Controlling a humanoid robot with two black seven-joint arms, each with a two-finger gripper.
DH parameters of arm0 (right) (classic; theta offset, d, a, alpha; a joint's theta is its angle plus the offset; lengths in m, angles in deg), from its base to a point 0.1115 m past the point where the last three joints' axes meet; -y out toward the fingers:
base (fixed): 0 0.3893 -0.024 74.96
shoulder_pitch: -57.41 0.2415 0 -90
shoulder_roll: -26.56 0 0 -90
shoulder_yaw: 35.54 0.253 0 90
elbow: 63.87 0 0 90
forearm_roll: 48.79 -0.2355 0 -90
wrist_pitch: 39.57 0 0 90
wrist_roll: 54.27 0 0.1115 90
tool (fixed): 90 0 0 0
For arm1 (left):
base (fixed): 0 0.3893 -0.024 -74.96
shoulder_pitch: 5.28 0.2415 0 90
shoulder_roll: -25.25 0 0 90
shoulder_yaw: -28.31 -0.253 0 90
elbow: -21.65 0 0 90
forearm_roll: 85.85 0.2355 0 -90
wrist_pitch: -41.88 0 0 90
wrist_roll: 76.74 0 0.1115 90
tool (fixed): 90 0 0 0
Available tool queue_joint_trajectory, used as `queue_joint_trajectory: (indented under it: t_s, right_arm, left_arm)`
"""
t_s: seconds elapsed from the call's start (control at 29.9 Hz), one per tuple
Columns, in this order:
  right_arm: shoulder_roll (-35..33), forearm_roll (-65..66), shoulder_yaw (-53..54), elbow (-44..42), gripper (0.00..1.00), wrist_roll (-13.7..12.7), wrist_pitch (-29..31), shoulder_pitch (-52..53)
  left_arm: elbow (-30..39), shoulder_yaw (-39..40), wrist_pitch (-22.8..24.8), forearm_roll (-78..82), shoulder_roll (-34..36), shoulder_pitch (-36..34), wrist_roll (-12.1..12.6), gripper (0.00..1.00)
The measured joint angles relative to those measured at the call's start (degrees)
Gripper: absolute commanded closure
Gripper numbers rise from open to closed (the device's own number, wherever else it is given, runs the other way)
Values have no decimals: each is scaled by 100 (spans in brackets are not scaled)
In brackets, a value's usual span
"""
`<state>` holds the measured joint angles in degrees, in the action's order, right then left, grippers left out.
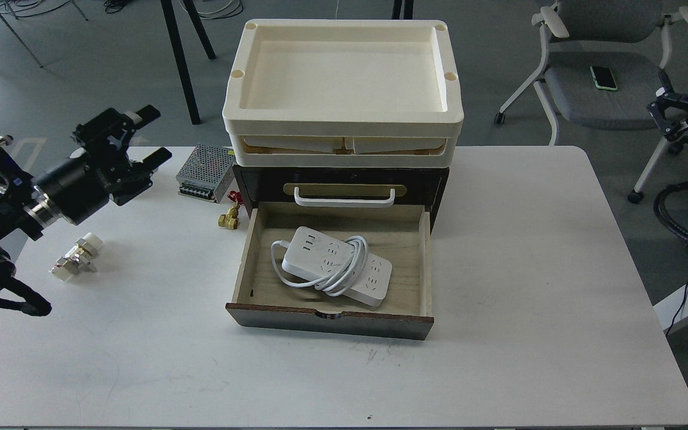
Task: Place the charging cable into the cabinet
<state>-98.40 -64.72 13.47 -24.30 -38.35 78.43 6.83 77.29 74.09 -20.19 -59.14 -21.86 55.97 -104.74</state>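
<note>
The charging cable (311, 255), a flat white power strip with its cord looped around the middle, lies flat inside the open pale wood drawer (329, 318) of the dark brown cabinet (433, 185). My left gripper (151, 136) is open and empty, raised above the table's left side, well clear of the drawer. A black part at the far right edge looks like my right gripper (666, 113), beyond the table; its fingers cannot be told apart.
Cream trays (344, 122) sit on the cabinet. A perforated metal power supply box (205, 172), a brass valve (229, 216) and a white-and-brass fitting (75, 257) lie left of the drawer. A grey chair (583, 95) with a phone stands at the back right.
</note>
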Motion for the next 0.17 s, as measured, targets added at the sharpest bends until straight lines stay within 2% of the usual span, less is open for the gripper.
queue_joint_trajectory:
  t_s: [0.17]
  right_arm:
    - [201,-4,153,52,0,-1,0,118]
  left_arm:
    - [-225,338,8,-1256,-146,-236,0,3]
